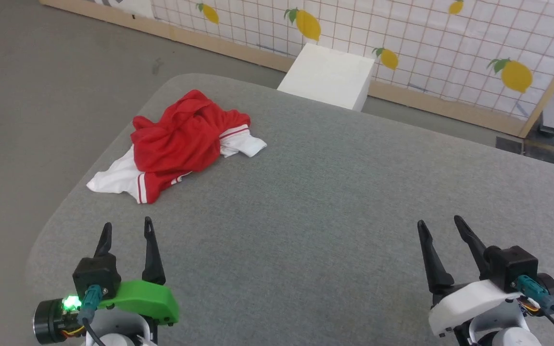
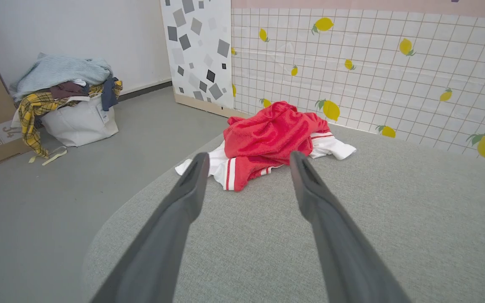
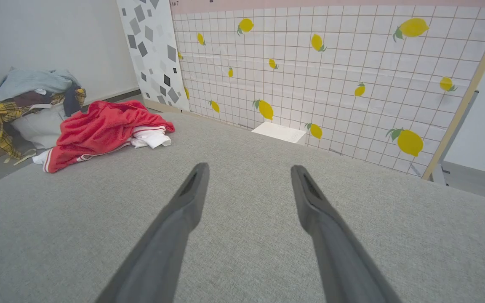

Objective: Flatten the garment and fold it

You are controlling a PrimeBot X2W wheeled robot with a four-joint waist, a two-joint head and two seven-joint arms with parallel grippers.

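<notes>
The garment (image 1: 181, 139) is a red shirt with white sleeves and red-striped trim, lying crumpled in a heap at the far left of the grey table (image 1: 334, 192). Its lettering is hidden in the folds. My left gripper (image 1: 128, 229) hovers open near the table's front left, well short of the heap, nothing between its fingers. In the left wrist view the garment (image 2: 267, 139) lies straight ahead beyond the fingertips (image 2: 198, 162). My right gripper (image 1: 438, 227) stands open at the front right, far from the garment (image 3: 99, 130), which shows at the left of its wrist view.
A white box (image 1: 327, 74) stands on the floor behind the table's far edge, against a lemon-patterned partition (image 1: 450, 57). Left of the table on the floor sits a white bin piled with clothes (image 2: 65, 101). The table's rounded left corner (image 1: 65, 202) is close to the garment.
</notes>
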